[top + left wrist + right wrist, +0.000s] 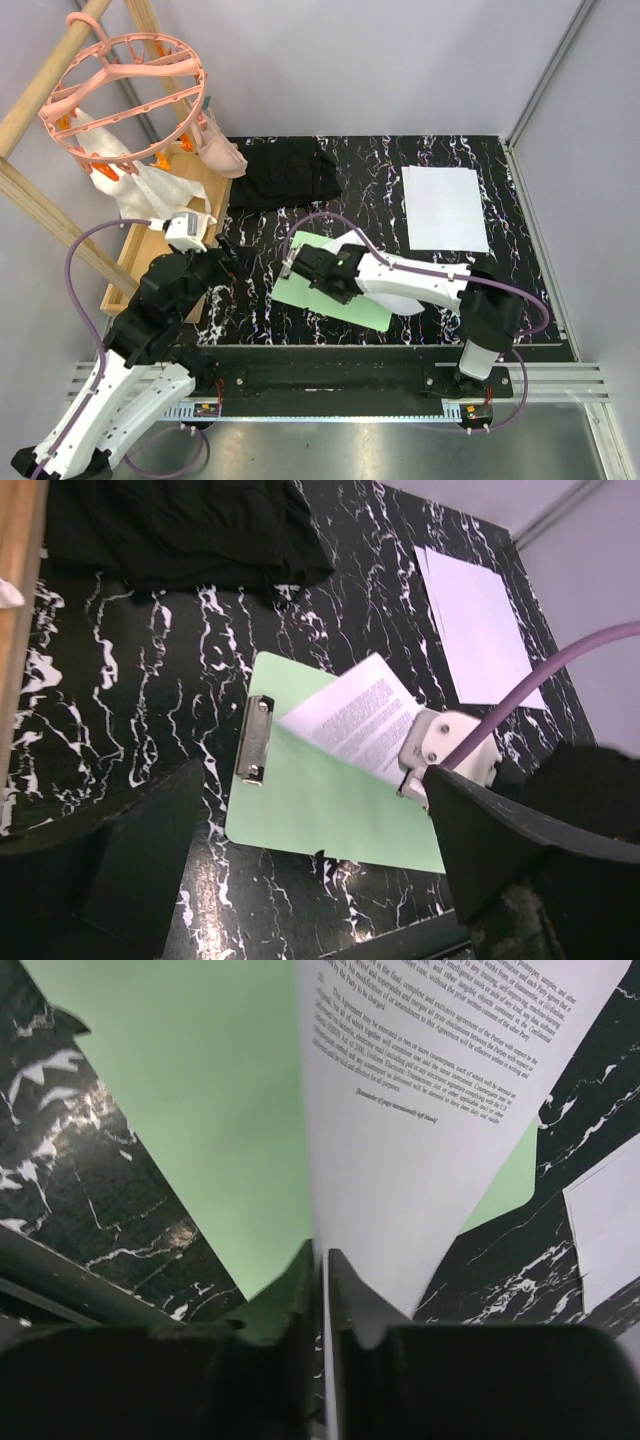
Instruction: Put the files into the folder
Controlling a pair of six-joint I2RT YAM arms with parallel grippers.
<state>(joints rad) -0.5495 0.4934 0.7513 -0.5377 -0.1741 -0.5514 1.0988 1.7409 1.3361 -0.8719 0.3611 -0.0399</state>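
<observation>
The right gripper (322, 1258) is clamped shut on the edge of a printed sheet (430, 1110), held over the folder (320, 815) at frame centre. The remaining sheets (445, 207) lie upper right. The left gripper (312, 780) is spread wide and holds nothing.

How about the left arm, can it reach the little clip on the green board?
Probably yes. The clip sits at the end of the folder nearest the left gripper, with only table between. The right gripper pinches the printed sheet farther along, not over the clip.
</observation>
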